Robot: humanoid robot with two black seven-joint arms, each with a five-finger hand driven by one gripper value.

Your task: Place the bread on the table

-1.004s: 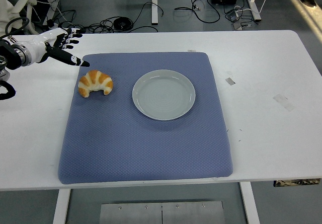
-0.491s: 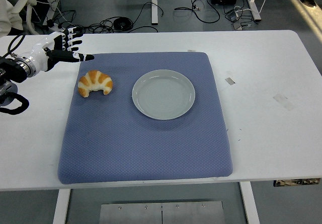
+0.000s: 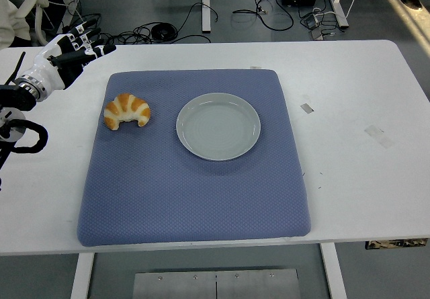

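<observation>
Bread [image 3: 127,111] lies on the blue mat [image 3: 195,191] below and to the right of our left robot hand [image 3: 75,49], fingers spread and grasping nothing, so we judge the wise move is keeping that hand clear of the loaf and plate [image 3: 218,125].

The bread [image 3: 127,111], a golden-brown croissant with paler cream bands across its ridged back, is lying flat on the blue mat [image 3: 195,198] near the mat's left edge, toward its far end. It is curving in an arch, with both tips pointing toward the table's near edge. It is sitting well left of the plate [image 3: 218,126], with nothing touching it.
</observation>
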